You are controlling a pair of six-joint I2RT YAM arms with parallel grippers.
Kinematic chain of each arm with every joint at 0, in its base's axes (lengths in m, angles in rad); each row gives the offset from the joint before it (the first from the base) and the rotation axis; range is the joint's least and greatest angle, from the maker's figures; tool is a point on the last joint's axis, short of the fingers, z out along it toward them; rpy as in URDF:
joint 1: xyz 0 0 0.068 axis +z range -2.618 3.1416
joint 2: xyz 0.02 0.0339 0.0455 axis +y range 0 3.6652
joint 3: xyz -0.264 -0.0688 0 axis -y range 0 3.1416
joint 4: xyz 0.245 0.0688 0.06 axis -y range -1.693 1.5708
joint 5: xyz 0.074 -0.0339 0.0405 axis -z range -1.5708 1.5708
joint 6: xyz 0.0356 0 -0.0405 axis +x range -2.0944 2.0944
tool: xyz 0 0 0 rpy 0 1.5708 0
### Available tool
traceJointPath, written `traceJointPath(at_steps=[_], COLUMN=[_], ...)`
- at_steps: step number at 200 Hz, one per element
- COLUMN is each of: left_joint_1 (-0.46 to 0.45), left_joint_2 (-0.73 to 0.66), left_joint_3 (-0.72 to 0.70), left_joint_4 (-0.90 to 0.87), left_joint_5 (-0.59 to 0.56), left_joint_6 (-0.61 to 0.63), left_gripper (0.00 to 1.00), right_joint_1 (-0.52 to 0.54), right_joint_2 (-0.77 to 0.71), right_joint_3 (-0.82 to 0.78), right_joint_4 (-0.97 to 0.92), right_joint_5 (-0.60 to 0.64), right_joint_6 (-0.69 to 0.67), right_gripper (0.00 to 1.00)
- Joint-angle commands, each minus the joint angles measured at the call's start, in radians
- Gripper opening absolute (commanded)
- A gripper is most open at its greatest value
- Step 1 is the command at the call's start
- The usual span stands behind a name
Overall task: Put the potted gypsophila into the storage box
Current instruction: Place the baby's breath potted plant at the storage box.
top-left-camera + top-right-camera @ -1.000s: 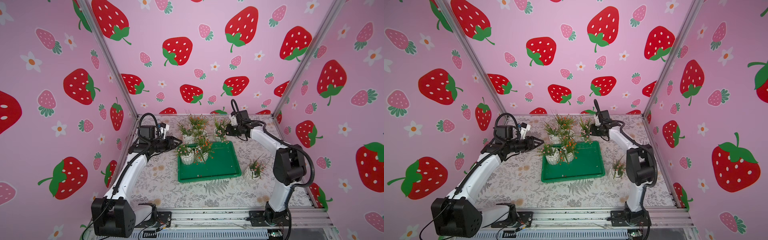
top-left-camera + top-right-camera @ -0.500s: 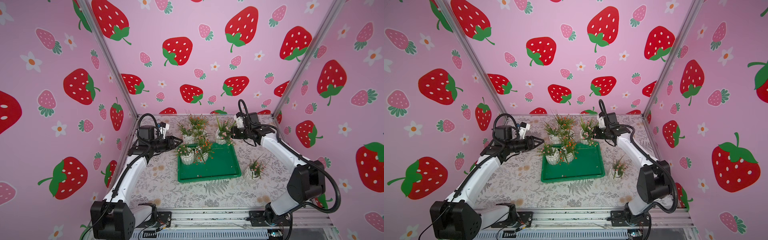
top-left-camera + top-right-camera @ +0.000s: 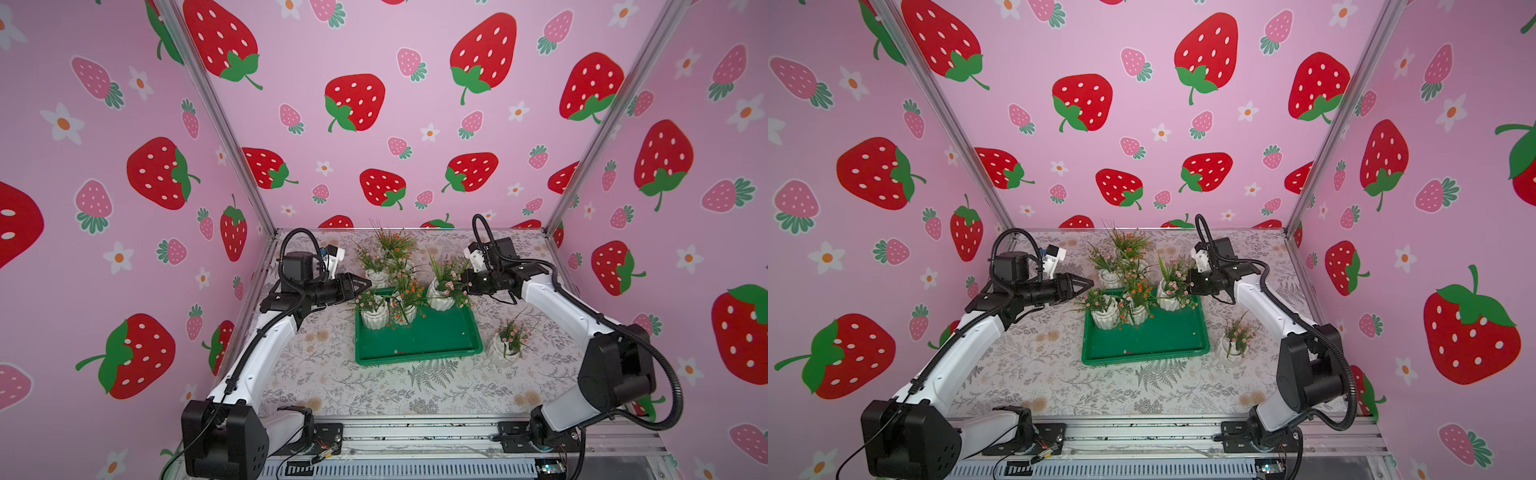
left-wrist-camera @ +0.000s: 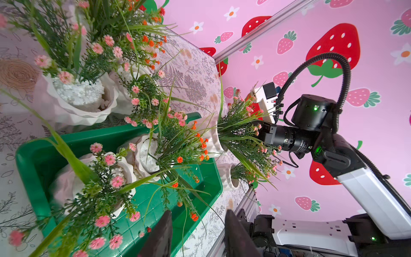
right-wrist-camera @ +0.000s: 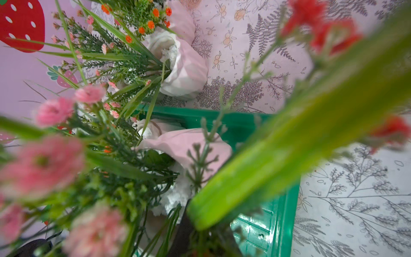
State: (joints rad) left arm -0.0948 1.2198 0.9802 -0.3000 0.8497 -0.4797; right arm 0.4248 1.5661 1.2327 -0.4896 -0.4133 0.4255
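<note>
The storage box is a shallow green tray in mid-table. My right gripper is shut on the stems of a potted gypsophila with pink blooms. Its white pot is tilted over the tray's back right corner. In the right wrist view foliage hides the jaws, and only one dark finger shows above the tray floor. My left gripper is open and empty at the tray's back left. Two potted plants stand inside the tray.
Two more potted plants stand on the floral cloth behind the tray. Another stands to the right of the tray's front corner. Pink strawberry walls enclose three sides.
The right arm has swung forward with the pot, from behind the tray to over its back right corner. The left arm has stayed put.
</note>
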Motion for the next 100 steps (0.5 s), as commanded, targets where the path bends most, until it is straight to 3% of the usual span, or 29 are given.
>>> traceJointPath(at_steps=[1,100], left_joint_1=[-0.009,-0.011], left_joint_2=[-0.003,0.001], left_joint_3=[0.002,0.012], left_joint_4=[0.005,-0.029], left_joint_5=[0.017,-0.017], left_joint_6=[0.006,0.028], left_gripper=[0.42,0.42], right_joint_1=[0.015,0.057], right_joint_2=[-0.009,0.081], right_joint_3=[0.011,-0.001], right_joint_4=[0.033,0.112], right_joint_5=[-0.056,-0.03], right_joint_6=[-0.019,-0.005], right_gripper=[0.0,0.0])
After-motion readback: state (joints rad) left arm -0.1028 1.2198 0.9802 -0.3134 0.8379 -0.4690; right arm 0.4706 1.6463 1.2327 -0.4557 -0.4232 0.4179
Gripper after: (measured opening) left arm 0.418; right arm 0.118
